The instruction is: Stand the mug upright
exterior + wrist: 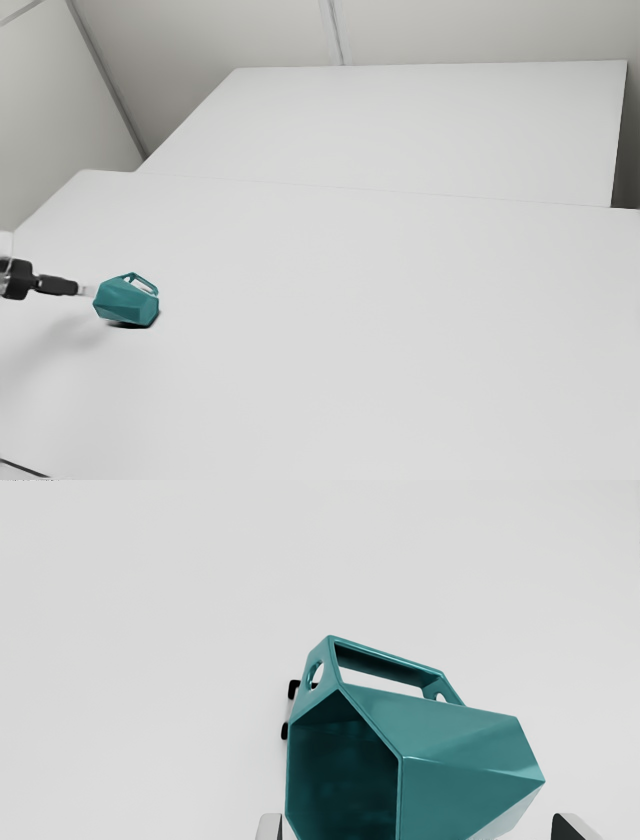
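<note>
In the exterior view, from left to right: the pincer (86,291) is at the desk's (350,330) left end, fingers wide apart, clamping nothing. The mug (127,302) lies on its side directly at the fingertips, near the desk's left edge. Its handle (143,282) runs along the side toward the desk's far edge.

The teal mug (125,303) is lying on its side on the white table (360,330), the gripper (87,291) reaching in from the exterior view's left.
</note>
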`<state>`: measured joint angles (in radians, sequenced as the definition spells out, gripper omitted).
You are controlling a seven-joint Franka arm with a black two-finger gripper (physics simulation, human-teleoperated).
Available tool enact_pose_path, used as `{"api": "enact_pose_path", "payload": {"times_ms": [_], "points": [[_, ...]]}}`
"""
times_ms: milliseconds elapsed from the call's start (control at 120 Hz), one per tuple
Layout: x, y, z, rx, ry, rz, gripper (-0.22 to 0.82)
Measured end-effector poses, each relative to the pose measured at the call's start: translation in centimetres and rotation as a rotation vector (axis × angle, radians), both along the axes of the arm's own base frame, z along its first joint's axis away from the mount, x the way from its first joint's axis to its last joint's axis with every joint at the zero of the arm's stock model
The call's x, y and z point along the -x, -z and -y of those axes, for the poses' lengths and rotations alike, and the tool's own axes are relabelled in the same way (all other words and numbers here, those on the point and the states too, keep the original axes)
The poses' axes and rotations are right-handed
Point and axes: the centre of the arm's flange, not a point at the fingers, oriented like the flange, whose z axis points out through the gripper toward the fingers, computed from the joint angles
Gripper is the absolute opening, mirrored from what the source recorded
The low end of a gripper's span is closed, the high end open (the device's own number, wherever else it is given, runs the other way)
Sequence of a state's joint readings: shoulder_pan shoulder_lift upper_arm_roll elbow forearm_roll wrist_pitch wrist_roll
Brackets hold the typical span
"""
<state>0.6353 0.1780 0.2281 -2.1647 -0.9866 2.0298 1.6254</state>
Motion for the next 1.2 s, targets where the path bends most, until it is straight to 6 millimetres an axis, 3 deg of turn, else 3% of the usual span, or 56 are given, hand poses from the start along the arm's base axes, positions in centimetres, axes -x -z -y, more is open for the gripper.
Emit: {"api": "enact_pose_path", "payload": {"times_ms": [933, 1200], "points": [[-1.7, 2.8, 2.3, 0.036, 0.157, 0.106, 0.59], [-1.8, 3.3, 2.8, 0.058, 0.173, 0.120, 0.50]]}}
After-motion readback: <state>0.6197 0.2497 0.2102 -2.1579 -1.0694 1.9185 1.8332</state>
